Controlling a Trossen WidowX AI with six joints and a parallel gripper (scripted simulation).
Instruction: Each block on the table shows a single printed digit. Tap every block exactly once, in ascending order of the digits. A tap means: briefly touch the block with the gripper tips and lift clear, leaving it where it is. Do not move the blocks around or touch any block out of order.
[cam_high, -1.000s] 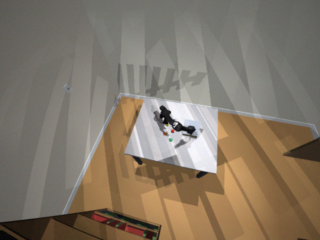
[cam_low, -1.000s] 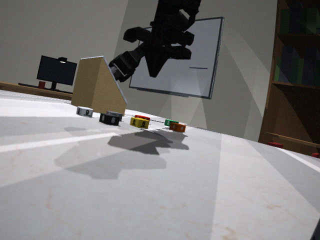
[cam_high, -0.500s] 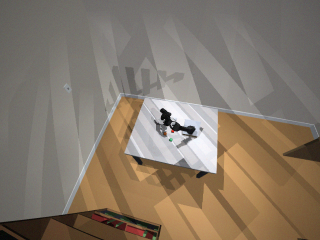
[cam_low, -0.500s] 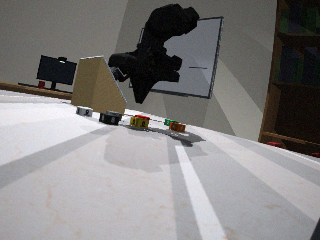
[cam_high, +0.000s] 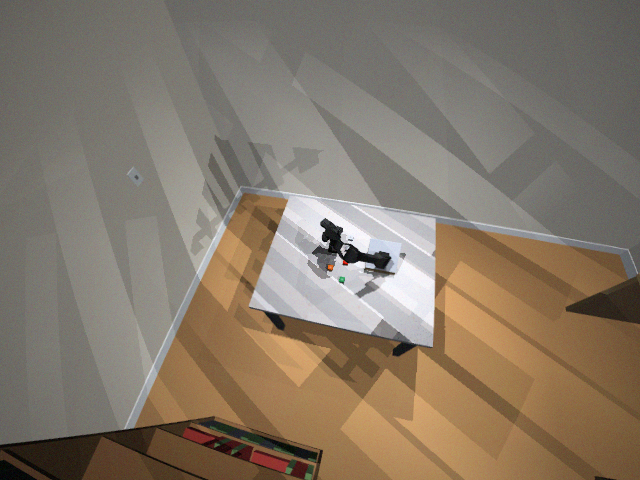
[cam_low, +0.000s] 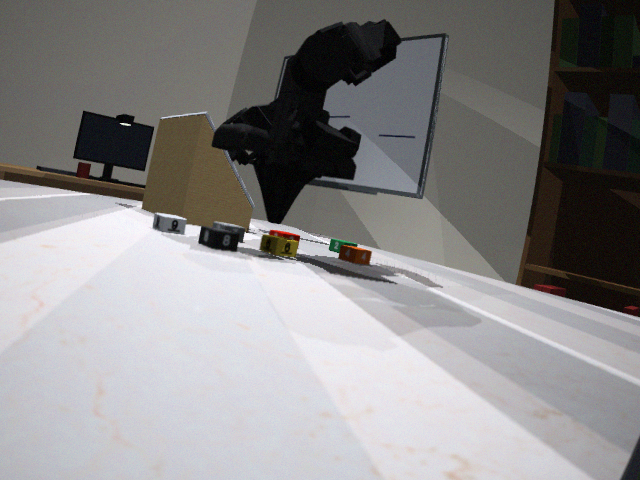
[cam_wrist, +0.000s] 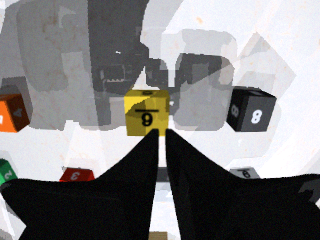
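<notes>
Above the yellow block marked 6 (cam_low: 279, 245) (cam_wrist: 146, 114), the tool (cam_high: 331, 231) (cam_low: 276, 221) (cam_wrist: 162, 135) hangs with its tips closed and nothing held between them. The block sits on the surface (cam_high: 408, 320) (cam_low: 206, 372) (cam_wrist: 282, 17), between the orange 4 (cam_high: 330, 267) (cam_low: 354, 254) (cam_wrist: 12, 113) and the black 8 (cam_low: 218, 238) (cam_wrist: 252, 110), apart from both. The exterior view shows the tips short of its top.

I take the step to be a tap on the 6, which presumes that the green 2 (cam_high: 341, 279) (cam_low: 342, 243) (cam_wrist: 6, 171), red 3 (cam_high: 345, 262) (cam_low: 283, 235) (cam_wrist: 77, 175) and orange 4 are done. Their touches leave no mark to check.

To do it well, centre the tips over the top face, come straight down slowly, stop at first contact and rise the same way; any sideways drift could nudge the block. (The bar beneath its digit matters, since upside down a 6 reads as a 9.) Lift well clear before crossing towards the grey block (cam_low: 229, 229) (cam_wrist: 162, 174), whose digit I cannot read, or the white 9 (cam_high: 350, 238) (cam_low: 169, 223) (cam_wrist: 245, 173).
</notes>
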